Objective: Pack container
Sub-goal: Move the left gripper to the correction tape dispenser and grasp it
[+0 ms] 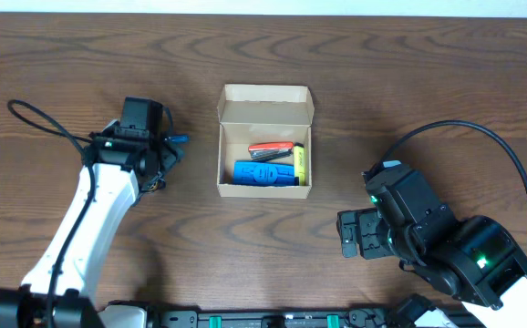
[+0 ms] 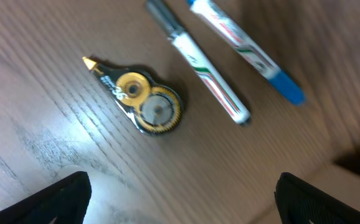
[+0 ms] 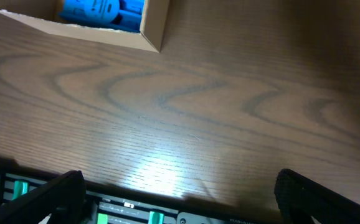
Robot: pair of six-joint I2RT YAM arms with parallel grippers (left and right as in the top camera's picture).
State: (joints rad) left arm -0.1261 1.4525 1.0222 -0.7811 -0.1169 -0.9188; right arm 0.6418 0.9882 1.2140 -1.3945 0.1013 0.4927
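Observation:
The container (image 1: 265, 107) is an open tan cardboard box at the table's middle, lid flap up at the back. Inside lie a blue object (image 1: 263, 173), a red and black tool (image 1: 274, 149) and a yellow marker (image 1: 301, 162). Its corner and the blue object (image 3: 102, 12) show in the right wrist view. My left gripper (image 2: 180, 198) is open and empty above a correction tape dispenser (image 2: 142, 101), a black-capped pen (image 2: 198, 62) and a blue-capped pen (image 2: 248, 53) lying on the table left of the box. My right gripper (image 3: 180, 193) is open and empty near the front edge, right of the box.
The wooden table (image 1: 409, 82) extends around the box. A black rail with green lights (image 3: 124, 208) runs along the front edge under the right gripper. A black cable (image 1: 464, 137) loops at the right and another cable (image 1: 40, 118) at the left.

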